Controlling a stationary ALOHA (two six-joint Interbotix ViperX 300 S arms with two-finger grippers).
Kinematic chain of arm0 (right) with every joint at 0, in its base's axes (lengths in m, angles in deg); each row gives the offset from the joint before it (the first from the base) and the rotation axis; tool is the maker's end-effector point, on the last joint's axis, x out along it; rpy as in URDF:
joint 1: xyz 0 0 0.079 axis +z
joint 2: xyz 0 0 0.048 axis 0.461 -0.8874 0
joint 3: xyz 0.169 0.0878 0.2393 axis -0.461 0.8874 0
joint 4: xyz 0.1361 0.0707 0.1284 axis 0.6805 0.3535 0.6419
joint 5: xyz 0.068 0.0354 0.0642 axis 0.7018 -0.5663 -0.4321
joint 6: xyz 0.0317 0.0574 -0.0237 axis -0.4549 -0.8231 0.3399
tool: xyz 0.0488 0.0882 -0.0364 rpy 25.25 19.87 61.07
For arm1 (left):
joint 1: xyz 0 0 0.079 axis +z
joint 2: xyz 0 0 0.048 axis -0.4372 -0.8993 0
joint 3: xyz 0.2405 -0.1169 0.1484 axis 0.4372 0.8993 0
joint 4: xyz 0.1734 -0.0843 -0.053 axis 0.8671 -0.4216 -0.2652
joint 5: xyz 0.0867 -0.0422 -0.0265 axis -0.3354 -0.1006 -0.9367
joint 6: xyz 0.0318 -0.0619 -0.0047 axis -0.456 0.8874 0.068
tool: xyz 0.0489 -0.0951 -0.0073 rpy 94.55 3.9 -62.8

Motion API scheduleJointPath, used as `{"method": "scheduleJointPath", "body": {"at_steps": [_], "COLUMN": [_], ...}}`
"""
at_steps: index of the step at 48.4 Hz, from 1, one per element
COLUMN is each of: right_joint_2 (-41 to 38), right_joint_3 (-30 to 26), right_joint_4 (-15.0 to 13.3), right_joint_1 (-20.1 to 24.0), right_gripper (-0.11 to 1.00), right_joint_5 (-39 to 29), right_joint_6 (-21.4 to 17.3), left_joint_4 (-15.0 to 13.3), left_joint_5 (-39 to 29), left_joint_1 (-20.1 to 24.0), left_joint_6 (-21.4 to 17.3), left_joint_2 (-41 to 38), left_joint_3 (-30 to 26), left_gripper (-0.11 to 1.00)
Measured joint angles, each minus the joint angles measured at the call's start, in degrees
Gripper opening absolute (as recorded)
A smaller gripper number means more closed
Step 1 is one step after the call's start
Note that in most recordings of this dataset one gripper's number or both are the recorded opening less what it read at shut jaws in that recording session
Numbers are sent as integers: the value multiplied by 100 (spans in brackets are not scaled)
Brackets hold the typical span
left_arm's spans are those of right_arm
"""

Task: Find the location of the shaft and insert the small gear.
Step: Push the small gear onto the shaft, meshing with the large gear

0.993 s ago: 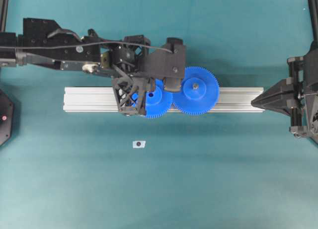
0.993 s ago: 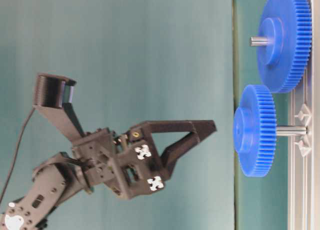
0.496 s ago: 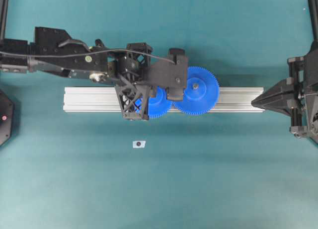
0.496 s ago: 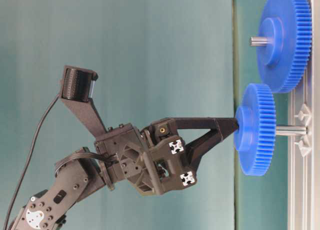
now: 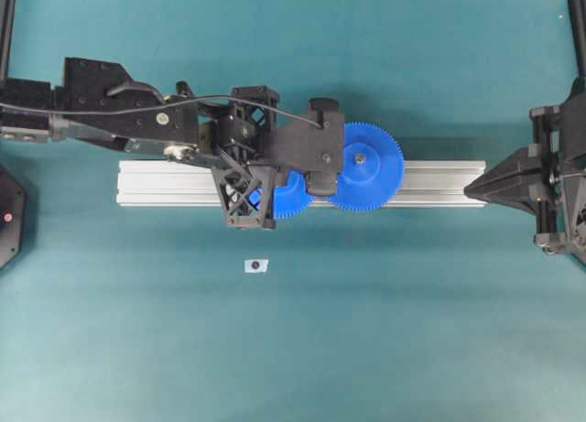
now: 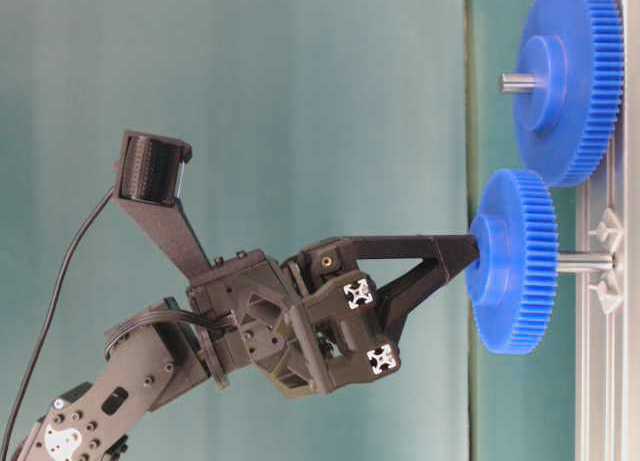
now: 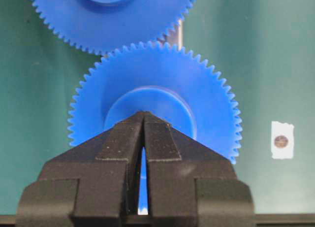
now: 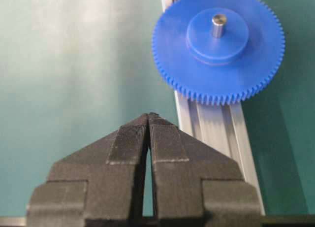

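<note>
Overhead exterior view: left gripper, fingers together, hides most of the small gear; right gripper closed.

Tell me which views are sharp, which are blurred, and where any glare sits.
Overhead view: evenly lit and sharp, with bright sheen on the aluminium rail. Table-level view: the small gear is crisp; the backdrop is a soft gradient. Left wrist view: the left gripper is slightly soft, the gear teeth sharper. Right wrist view: pale glare washes the mat at upper left, and the larger gear is mildly blurred.
</note>
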State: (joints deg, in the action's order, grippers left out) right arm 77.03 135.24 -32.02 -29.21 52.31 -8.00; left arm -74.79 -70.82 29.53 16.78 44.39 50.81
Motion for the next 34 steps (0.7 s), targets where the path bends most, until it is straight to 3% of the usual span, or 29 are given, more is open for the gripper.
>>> {"method": "scheduleJointPath", "body": {"at_steps": [23, 34], "right_joint_2": [0, 0], "right_joint_3": [0, 0], "right_joint_4": [0, 9], "right_joint_1": [0, 0], "right_gripper": [6, 6], "right_joint_5": [18, 18], "right_joint_6": [0, 9], "left_joint_4": [-18, -18], "left_joint_5": [-9, 9], "left_joint_1": [53, 167], "left_joint_6": [-44, 18], "left_joint_2": [413, 457], "left_joint_3": [-360, -158], "left_gripper": [1, 1]}}
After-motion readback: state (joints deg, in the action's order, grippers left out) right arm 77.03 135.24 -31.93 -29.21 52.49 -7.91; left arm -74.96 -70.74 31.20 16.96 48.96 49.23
